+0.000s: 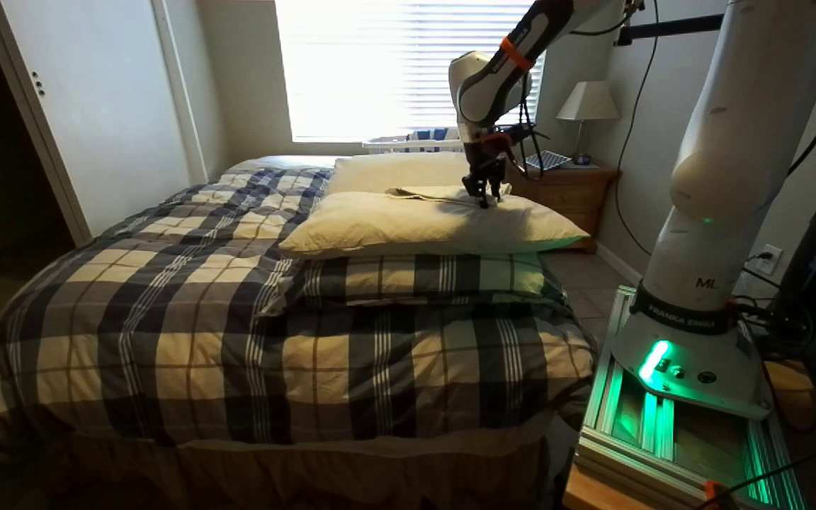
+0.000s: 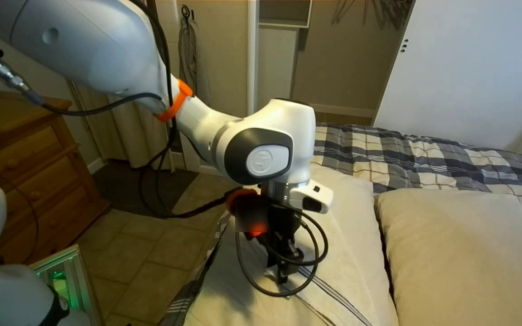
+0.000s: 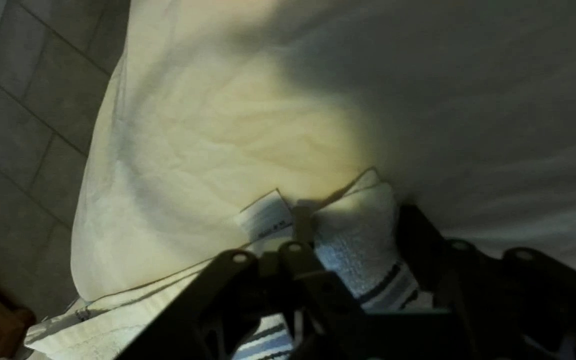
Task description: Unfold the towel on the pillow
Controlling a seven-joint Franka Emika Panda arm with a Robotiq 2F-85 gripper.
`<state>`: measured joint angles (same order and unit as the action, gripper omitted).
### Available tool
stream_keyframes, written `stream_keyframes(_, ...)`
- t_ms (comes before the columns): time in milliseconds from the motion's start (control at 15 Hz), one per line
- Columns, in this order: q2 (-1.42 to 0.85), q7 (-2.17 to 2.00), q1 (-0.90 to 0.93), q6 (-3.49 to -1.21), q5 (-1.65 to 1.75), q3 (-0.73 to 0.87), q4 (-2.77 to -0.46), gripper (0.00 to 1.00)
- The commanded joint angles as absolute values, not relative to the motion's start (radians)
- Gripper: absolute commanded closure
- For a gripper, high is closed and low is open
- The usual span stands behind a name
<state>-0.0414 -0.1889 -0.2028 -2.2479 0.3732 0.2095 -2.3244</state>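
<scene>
Poised with the pincer [image 3: 357, 219] spread apart, straddling one corner of the folded towel [image 3: 355, 244] on top of a plump cream pillow [image 1: 394, 228], presumably to pinch that corner and draw it open.

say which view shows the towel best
Wrist view: the towel is closest, tag visible, though fingers hide part. In an exterior view it looks thin on the pillow; in an exterior view its stripes run off the bottom.

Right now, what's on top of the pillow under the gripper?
A folded, striped towel with a white tag at its edge. The part of the pillow beneath the towel can't be seen.
</scene>
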Motion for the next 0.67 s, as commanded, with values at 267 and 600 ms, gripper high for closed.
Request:
stream_keyframes(267, -0.047, -0.166, -0.204, -2.263, 0.347, 0.211, -2.318, 0.51)
stream_keyframes(600, -0.040, -0.164, -0.205, -2.265, 0.338, 0.212, -2.315, 0.66)
